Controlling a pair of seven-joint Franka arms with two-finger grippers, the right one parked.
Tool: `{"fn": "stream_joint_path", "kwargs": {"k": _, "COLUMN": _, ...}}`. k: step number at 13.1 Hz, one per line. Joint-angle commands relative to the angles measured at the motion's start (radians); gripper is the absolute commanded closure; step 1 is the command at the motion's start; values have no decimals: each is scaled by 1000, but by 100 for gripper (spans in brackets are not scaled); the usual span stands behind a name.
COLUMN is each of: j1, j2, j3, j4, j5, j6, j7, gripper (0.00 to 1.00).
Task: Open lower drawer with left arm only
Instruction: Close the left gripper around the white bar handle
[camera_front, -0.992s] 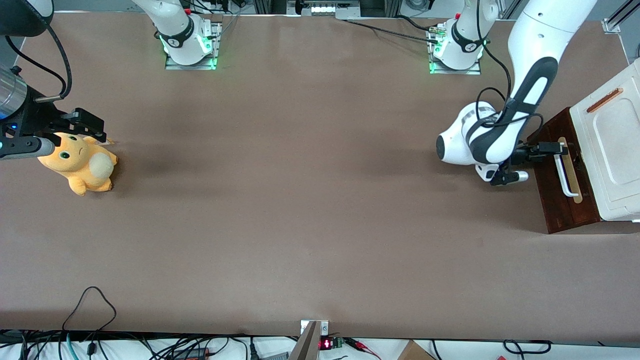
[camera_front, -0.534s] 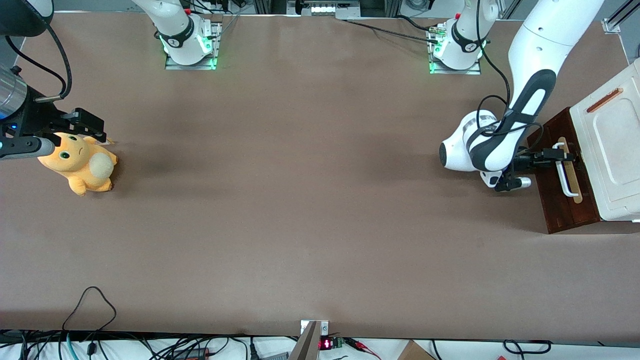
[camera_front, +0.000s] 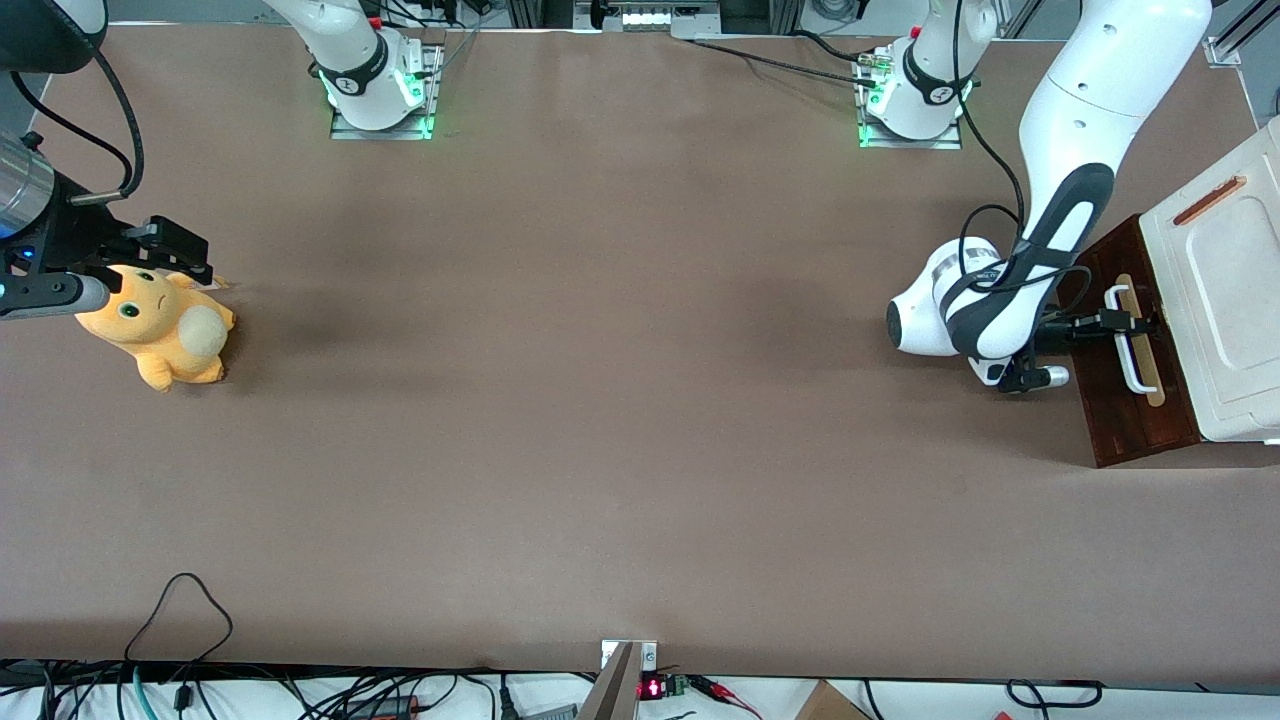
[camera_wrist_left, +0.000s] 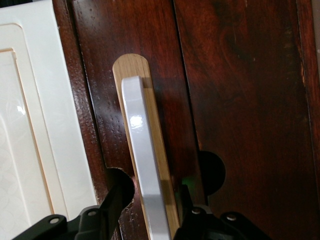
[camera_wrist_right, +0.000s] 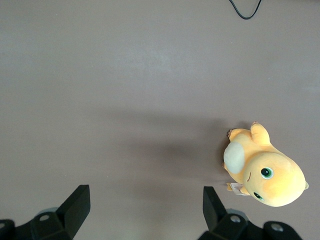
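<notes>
The lower drawer (camera_front: 1125, 400) is a dark reddish-brown front at the working arm's end of the table, under the cream-white cabinet top (camera_front: 1225, 300). Its white bar handle (camera_front: 1133, 350) lies on a pale wood strip (camera_wrist_left: 131, 62). The left arm (camera_front: 1040, 240) reaches down in front of it. Its black gripper (camera_front: 1122, 321) is at the handle. In the left wrist view the handle (camera_wrist_left: 142, 165) runs between the two spread fingers (camera_wrist_left: 112, 207), with a gap on each side. The gripper (camera_wrist_left: 150, 212) is open around the bar.
A cream-white cabinet panel (camera_wrist_left: 30, 110) borders the drawer front. An orange plush toy (camera_front: 160, 325) lies toward the parked arm's end of the table. Cables (camera_front: 180, 610) trail along the table edge nearest the front camera.
The left gripper has slid along the drawer front nearer to the front camera and in toward the cabinet, so the bar handle now sits between its fingers.
</notes>
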Motion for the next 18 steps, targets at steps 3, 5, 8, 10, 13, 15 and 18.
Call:
{"fn": "stream_joint_path", "kwargs": {"k": 3, "j1": -2, "j2": 18, "j3": 11, "j4": 22, "j5": 20, "j6": -18, "j7": -5, "gripper": 54}}
{"fn": "stream_joint_path", "kwargs": {"k": 5, "j1": -1, "j2": 26, "j3": 18, "j4": 22, "j5": 20, "j6": -15, "j7": -6, "gripper": 54}}
{"fn": "stream_joint_path", "kwargs": {"k": 8, "j1": -2, "j2": 33, "j3": 29, "j4": 30, "j5": 24, "j6": -13, "j7": -9, "gripper": 60}}
{"fn": "stream_joint_path", "kwargs": {"k": 10, "j1": -4, "j2": 35, "j3": 29, "j4": 31, "j5": 24, "j6": -13, "j7": -11, "gripper": 64}}
{"fn": "stream_joint_path", "kwargs": {"k": 13, "j1": -8, "j2": 39, "j3": 28, "j4": 36, "j5": 22, "j6": -15, "j7": -14, "gripper": 64}}
{"fn": "stream_joint_path", "kwargs": {"k": 15, "j1": -11, "j2": 39, "j3": 28, "j4": 34, "j5": 20, "j6": -15, "j7": -17, "gripper": 64}}
{"fn": "stream_joint_path", "kwargs": {"k": 18, "j1": -21, "j2": 39, "j3": 28, "j4": 36, "j5": 20, "j6": -15, "j7": -15, "gripper": 62}}
